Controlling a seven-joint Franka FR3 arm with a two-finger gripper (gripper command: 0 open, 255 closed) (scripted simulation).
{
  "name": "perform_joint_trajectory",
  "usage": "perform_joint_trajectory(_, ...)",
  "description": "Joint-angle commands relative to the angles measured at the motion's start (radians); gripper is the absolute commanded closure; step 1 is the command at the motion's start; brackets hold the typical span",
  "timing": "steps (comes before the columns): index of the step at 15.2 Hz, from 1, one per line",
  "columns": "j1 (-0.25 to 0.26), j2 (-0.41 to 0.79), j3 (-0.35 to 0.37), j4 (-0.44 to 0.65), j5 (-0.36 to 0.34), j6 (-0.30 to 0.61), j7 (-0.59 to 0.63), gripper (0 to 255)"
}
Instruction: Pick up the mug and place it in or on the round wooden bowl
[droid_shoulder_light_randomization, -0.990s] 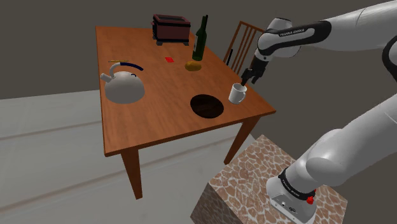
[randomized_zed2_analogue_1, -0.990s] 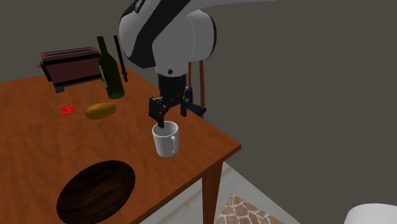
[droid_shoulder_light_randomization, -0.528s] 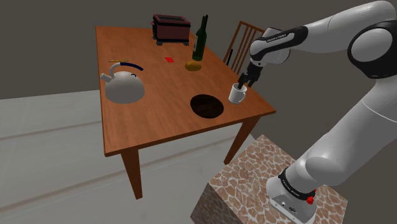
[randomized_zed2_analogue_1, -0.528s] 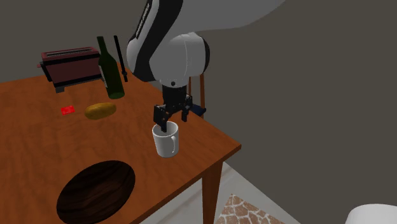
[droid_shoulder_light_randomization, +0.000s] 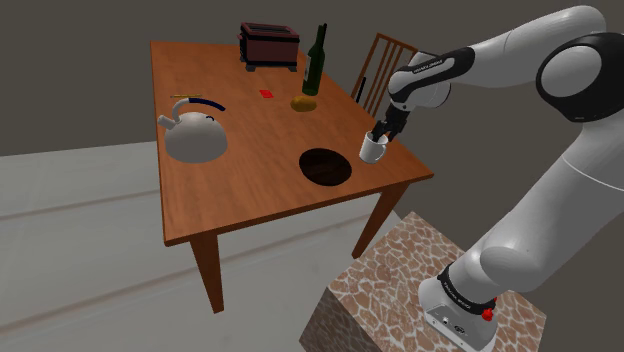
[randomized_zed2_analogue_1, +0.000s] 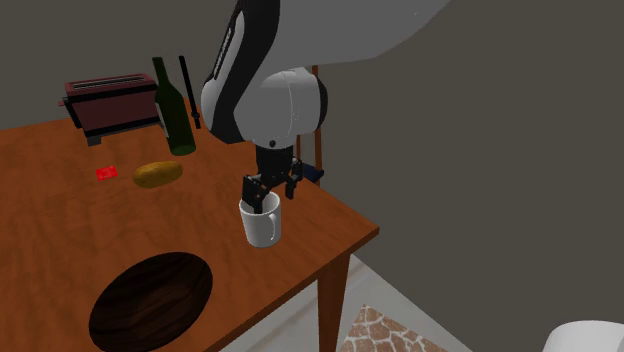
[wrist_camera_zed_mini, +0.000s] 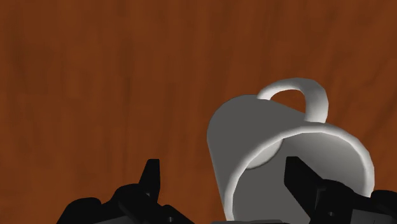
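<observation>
Mug (wrist_camera_zed_mini: 254, 130) wall stands within the spread pincer (wrist_camera_zed_mini: 221, 168), seemingly untouched.

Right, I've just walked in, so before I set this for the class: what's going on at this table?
A white robot arm's black gripper is at the rim of the white mug, which stands upright near the corner of the wooden table. The fingers are open and straddle the mug's wall, one inside and one outside, not clasping it. The dark round bowl lies empty on the table, apart from the mug.
</observation>
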Motion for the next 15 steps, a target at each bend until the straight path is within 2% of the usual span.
perform_joint_trajectory(1, 0.0, 0.001, 0.0, 0.0, 0.0, 0.001, -0.001, 0)
perform_joint_trajectory(3, 0.0, 0.001, 0.0, 0.0, 0.0, 0.001, -0.001, 0)
perform_joint_trajectory(4, 0.0, 0.001, 0.0, 0.0, 0.0, 0.001, -0.001, 255)
perform_joint_trajectory(13, 0.0, 0.001, 0.0, 0.0, 0.0, 0.001, -0.001, 255)
perform_joint_trajectory(15, 0.001, -0.016, -0.002, 0.01, -0.011, -0.024, 0.009, 255)
